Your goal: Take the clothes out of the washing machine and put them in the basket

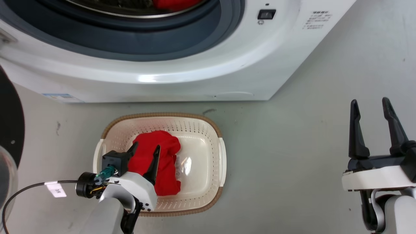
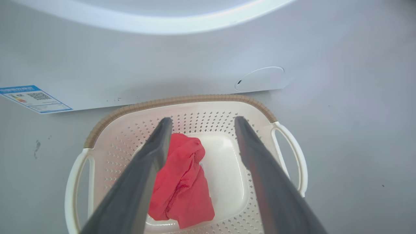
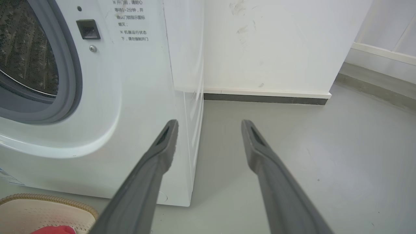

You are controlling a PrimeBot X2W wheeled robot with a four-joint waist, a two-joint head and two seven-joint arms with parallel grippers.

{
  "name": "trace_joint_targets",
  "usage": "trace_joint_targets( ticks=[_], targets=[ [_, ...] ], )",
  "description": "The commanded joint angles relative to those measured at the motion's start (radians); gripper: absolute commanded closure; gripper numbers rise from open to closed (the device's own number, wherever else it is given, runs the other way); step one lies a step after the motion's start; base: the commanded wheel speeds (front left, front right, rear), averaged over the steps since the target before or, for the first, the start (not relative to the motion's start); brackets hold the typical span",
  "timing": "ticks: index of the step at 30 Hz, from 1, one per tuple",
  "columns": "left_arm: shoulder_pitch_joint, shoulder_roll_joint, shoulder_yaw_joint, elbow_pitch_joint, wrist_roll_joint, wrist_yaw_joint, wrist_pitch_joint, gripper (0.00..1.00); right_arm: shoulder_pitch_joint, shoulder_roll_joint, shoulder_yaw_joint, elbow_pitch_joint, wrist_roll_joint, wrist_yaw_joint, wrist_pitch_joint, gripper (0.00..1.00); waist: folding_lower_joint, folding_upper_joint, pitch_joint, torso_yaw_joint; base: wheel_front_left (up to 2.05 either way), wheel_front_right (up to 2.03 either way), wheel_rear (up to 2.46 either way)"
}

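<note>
Head view: a white washing machine fills the top of the frame. Its grey-rimmed porthole is open, and a patch of red cloth lies in the drum at the top edge. The edge of a black door shows at the far left. Just below the machine, on the grey floor, sits the cream basket with a brown rim. A crumpled red garment lies in its left half. The left gripper hangs over that garment, fingers spread, gripping nothing. The right gripper is at the lower right over bare floor, well apart from the basket, fingers also spread and empty.

Left wrist view: the left gripper has its two dark fingers wide apart above the basket. The red garment lies below, partly behind the left-hand finger. The machine's front panel, with a blue label, crosses the top.

Right wrist view: the right gripper is open and empty. The washing machine and its steel drum are at the left, a white wall is behind, and a corner of the basket shows at the lower left.
</note>
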State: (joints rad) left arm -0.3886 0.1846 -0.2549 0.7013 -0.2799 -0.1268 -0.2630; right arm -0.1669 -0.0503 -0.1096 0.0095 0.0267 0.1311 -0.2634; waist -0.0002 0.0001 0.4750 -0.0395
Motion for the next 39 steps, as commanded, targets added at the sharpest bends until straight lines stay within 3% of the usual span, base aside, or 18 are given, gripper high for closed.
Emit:
trace_joint_targets(
  ticks=[1, 6, 15, 21, 31, 35, 39],
  targets=[
    [0.016, 0.002, 0.010, -0.023, -0.001, -0.001, -0.003, 0.00, 0.011, 0.000, 0.002, 0.004, 0.002, -0.001, -0.002, 0.00, 0.0002, -0.0001, -0.044, 0.013, 0.00, 0.00, 0.00],
    [0.042, 0.015, 0.030, -0.129, -0.004, -0.003, -0.003, 0.00, 0.029, 0.000, 0.005, 0.003, 0.010, -0.001, -0.002, 0.00, 0.0002, -0.0001, -0.072, 0.005, 0.00, 0.00, 0.00],
    [-0.059, 0.131, -0.056, -0.260, -0.062, -0.004, -0.003, 0.00, 0.018, 0.000, 0.029, 0.003, 0.043, -0.001, -0.002, 0.00, 0.0002, -0.0001, -0.038, -0.061, 0.00, 0.00, 0.00],
    [-0.224, 0.227, -0.121, -0.270, -0.158, -0.004, 0.041, 0.00, 0.005, 0.000, 0.043, 0.006, 0.072, -0.001, -0.002, 0.00, 0.0002, -0.0001, 0.030, -0.115, 0.00, 0.00, 0.00],
    [-0.644, 0.353, -0.199, -0.248, -0.282, -0.003, 0.345, 0.00, -0.038, 0.000, 0.068, -0.011, 0.135, -0.001, -0.002, 0.00, 0.0002, -0.0001, 0.196, -0.207, 0.00, 0.00, 0.00],
    [-0.784, 0.375, -0.241, -0.212, -0.314, -0.003, 0.465, 0.00, -0.054, 0.001, 0.076, -0.019, 0.154, -0.001, -0.002, 0.00, 0.0002, -0.0001, 0.245, -0.222, 0.00, 0.00, 0.00],
    [-0.973, 0.386, -0.256, -0.125, -0.365, -0.003, 0.653, 0.00, -0.074, 0.001, 0.103, -0.025, 0.184, -0.001, -0.002, 0.00, 0.0002, -0.0001, 0.299, -0.257, 0.00, 0.00, 0.00]
  ],
)
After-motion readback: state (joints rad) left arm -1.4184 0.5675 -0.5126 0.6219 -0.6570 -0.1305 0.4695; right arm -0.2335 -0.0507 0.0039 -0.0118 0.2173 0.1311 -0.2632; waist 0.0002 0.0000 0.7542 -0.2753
